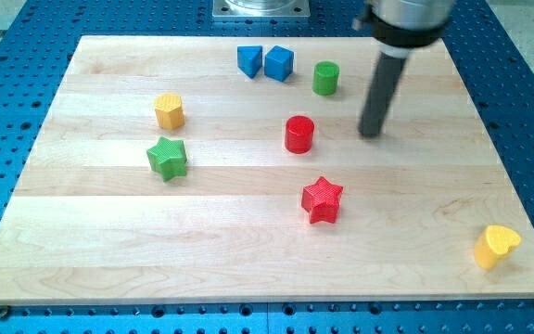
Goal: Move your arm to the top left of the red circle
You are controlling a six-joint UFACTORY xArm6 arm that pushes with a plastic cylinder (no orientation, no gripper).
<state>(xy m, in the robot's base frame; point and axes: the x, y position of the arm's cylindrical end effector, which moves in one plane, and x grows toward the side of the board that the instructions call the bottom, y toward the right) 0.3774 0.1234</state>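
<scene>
A pale wooden board lay on a blue perforated table, with eight small blocks spread across it. Nearest the view's left stood a yellow hexagonal block, and just below it a green star. Toward the view's top, near the board's centre line, a blue block of uncertain shape sat just beside a blue cube; whether the two touched could not be told. The red circle, a short upright cylinder, stood near the middle of the board, with a red star below it and slightly to the view's right, and a green cylinder above it and to the view's right. My tip rested on the board to the view's right of the red circle, at about the same level and apart from it, with bare wood between the two; the green cylinder lay up and to the view's left of the tip. The arm carried no pincer, only the straight dark rod, so nothing could open, close or clamp. A yellow heart-shaped block lay alone near the board's lower right corner, well apart from the rest.
</scene>
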